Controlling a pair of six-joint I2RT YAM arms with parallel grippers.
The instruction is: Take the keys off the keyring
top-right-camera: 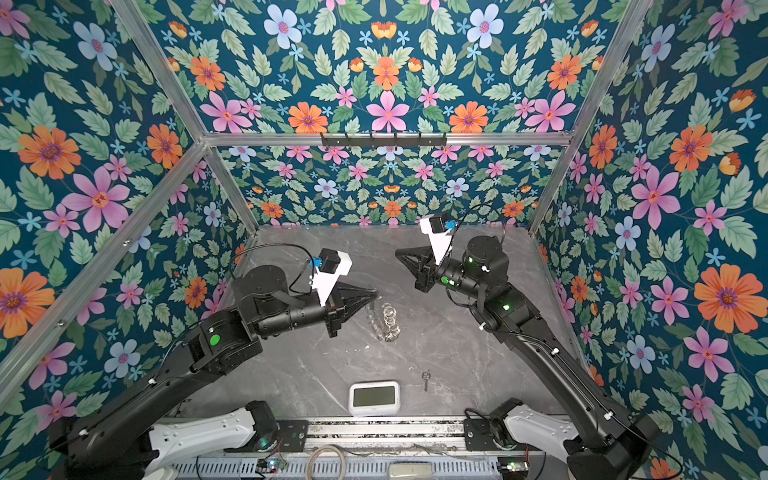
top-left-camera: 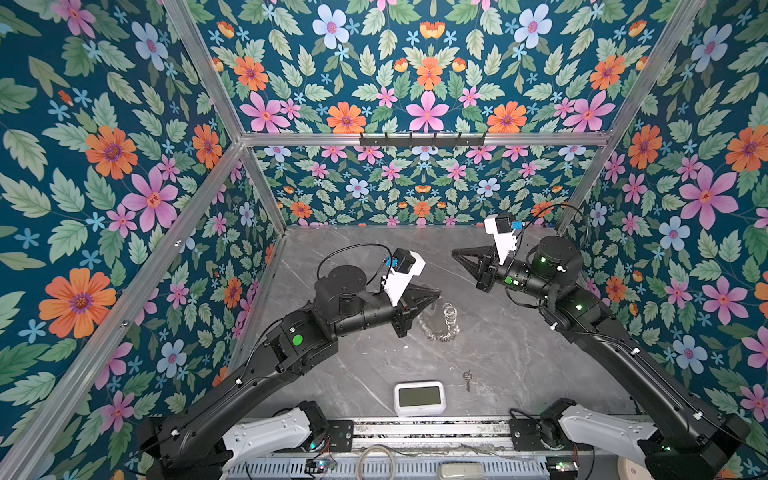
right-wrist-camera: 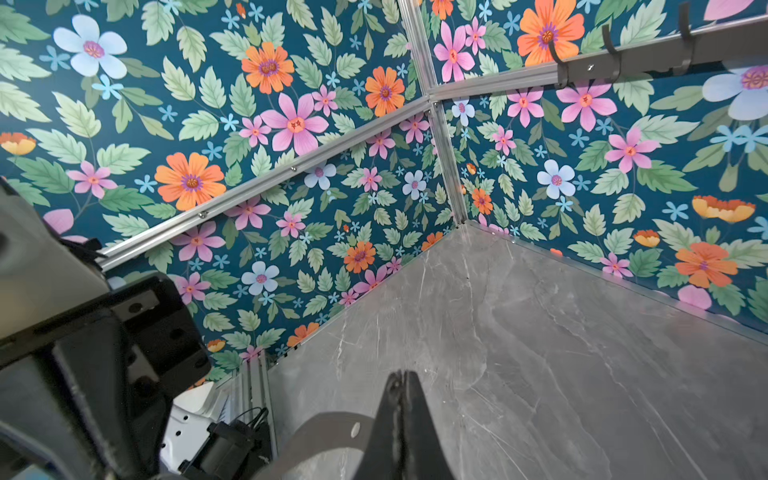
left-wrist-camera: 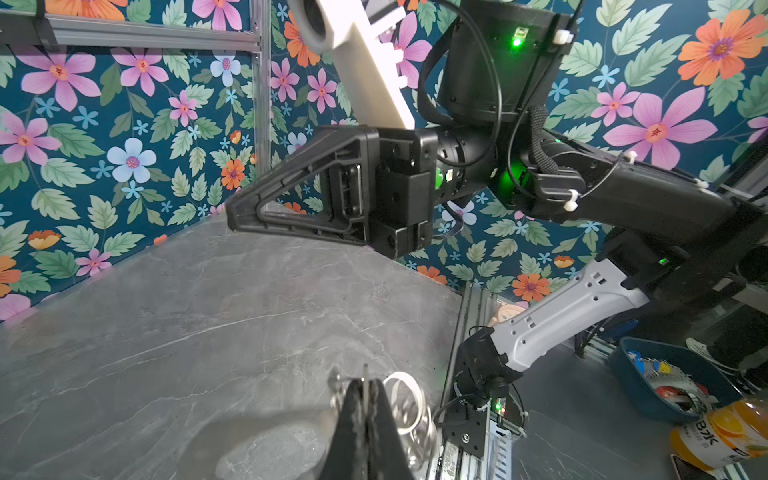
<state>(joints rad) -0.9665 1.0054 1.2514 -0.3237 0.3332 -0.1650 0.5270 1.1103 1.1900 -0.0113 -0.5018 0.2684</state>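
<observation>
The keyring (top-left-camera: 442, 321) (top-right-camera: 386, 322), a curved chain of small silver rings, hangs from my left gripper above mid-table. My left gripper (top-left-camera: 437, 294) (top-right-camera: 375, 293) is shut at its far end. In the left wrist view a thin grey edge sticks out between the closed jaws of the left gripper (left-wrist-camera: 365, 384), with the keyring's rings (left-wrist-camera: 405, 399) right beside them. One small silver key (top-left-camera: 468, 380) (top-right-camera: 425, 380) lies alone on the table toward the front right. My right gripper (top-left-camera: 454, 252) (top-right-camera: 397, 252) (left-wrist-camera: 232, 216) (right-wrist-camera: 402, 374) is shut and empty, raised behind the keyring.
A white clock (top-left-camera: 419, 397) (top-right-camera: 374, 397) lies at the front edge, left of the loose key. A black hook rail (top-left-camera: 422, 140) is on the back wall. Beyond the table's side are a blue bin (left-wrist-camera: 665, 382) and an orange bottle (left-wrist-camera: 731, 432).
</observation>
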